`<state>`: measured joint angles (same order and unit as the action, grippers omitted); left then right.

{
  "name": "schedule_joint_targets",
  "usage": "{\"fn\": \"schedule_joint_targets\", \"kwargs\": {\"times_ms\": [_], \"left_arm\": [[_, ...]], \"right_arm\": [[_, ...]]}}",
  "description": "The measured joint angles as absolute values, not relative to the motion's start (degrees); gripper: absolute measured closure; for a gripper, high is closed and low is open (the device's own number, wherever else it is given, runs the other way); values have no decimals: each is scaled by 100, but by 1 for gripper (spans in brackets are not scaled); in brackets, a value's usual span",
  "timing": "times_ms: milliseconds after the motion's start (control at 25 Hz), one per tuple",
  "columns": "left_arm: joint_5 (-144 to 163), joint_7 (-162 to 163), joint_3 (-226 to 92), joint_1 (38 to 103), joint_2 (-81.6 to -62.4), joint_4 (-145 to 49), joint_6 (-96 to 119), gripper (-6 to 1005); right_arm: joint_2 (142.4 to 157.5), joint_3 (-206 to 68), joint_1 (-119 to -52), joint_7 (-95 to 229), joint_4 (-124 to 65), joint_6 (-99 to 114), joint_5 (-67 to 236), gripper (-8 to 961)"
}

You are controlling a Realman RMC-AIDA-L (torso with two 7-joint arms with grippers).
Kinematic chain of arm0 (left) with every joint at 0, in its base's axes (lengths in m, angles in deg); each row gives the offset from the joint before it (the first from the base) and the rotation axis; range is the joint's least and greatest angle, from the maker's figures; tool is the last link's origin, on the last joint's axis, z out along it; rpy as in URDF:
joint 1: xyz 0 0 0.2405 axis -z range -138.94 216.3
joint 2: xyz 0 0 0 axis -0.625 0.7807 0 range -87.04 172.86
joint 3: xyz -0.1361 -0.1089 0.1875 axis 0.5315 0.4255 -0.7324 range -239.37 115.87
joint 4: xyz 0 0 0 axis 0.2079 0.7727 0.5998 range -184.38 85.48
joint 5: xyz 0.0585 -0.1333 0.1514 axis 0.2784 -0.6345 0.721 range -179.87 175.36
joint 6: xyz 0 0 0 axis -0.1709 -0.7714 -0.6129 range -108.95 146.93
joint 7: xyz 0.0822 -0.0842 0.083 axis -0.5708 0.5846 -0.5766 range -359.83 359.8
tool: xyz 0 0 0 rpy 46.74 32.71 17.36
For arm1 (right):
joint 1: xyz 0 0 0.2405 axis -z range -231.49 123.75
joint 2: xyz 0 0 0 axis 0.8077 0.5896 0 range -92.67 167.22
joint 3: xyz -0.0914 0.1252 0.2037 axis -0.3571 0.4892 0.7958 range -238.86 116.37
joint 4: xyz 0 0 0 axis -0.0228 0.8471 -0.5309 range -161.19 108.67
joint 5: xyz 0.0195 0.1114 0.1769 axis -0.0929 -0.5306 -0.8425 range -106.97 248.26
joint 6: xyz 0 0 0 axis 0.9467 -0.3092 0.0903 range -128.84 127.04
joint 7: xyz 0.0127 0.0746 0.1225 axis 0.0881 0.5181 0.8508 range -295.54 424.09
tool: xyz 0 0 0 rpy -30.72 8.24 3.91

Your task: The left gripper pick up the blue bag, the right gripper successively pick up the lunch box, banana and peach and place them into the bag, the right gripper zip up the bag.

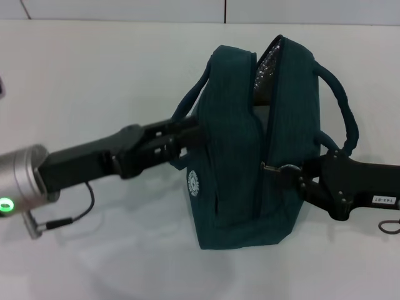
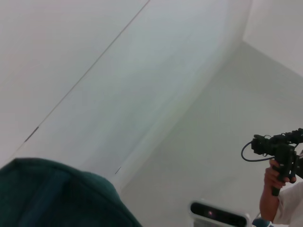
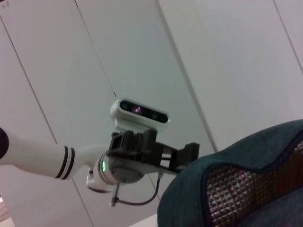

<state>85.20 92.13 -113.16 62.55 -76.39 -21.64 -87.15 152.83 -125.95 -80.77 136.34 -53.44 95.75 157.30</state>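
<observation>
The blue bag (image 1: pixel 250 156) stands on the white table (image 1: pixel 94 75), its two handles hanging at the sides. My left gripper (image 1: pixel 187 140) is part open at the bag's left side by its handle. My right gripper (image 1: pixel 289 173) is shut on the zipper pull (image 1: pixel 270 167), about halfway along the top seam. The seam is closed on the near half. The far end gapes and shows silver lining (image 1: pixel 267 75). The bag's lining also shows in the right wrist view (image 3: pixel 246 189). The lunch box, banana and peach are out of view.
The left wrist view shows bag fabric (image 2: pixel 57 194), my right arm's wrist camera and a person holding a camera rig (image 2: pixel 279 156). The right wrist view shows my left arm (image 3: pixel 142 156) beyond the bag. A wall runs behind the table.
</observation>
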Motion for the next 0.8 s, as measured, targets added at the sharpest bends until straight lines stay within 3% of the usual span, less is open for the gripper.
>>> {"fn": "schedule_joint_targets", "kwargs": {"times_ms": [800], "left_arm": [[8652,8494,-11343,6089,-7646,-2677,-8868,505]], "right_arm": [[15288,-12673,-8075,13611,-5311,9470,15730,923]]}}
